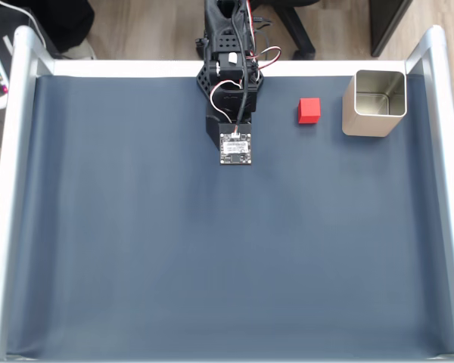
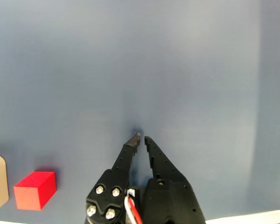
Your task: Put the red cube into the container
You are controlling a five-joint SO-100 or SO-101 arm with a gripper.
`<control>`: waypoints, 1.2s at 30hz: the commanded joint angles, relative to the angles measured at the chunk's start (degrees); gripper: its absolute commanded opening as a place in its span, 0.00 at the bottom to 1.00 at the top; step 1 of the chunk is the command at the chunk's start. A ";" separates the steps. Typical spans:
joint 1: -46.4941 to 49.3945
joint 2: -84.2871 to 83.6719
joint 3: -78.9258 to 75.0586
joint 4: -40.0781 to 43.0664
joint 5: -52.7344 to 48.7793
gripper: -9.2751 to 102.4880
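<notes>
Dark blue-grey mat [image 1: 212, 257] edged by pale metal rails [image 1: 7, 189], wood floor beyond. Small bright red cube [image 1: 309, 110] just left of square silver tin container [image 1: 374, 103], apart. Black gripper [image 2: 141, 138] nearly clenched, grasping nothing.

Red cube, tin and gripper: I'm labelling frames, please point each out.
red cube [image 1: 309, 110], fixed view, top face.
metal tin [image 1: 361, 121], fixed view, outer front wall.
gripper [image 2: 141, 137], wrist view, between the fingertips.

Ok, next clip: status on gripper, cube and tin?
Gripper shut, empty, over bare mat. Red cube on mat beside the container, apart from it. Nothing in the way.
</notes>
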State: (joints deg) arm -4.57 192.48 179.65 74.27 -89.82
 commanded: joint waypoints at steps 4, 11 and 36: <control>0.35 -0.18 -0.26 0.35 0.00 0.09; 0.35 -0.18 -0.26 0.35 0.00 0.09; -0.35 -0.18 -0.26 -0.26 0.44 0.09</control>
State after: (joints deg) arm -4.57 192.48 179.74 74.27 -89.82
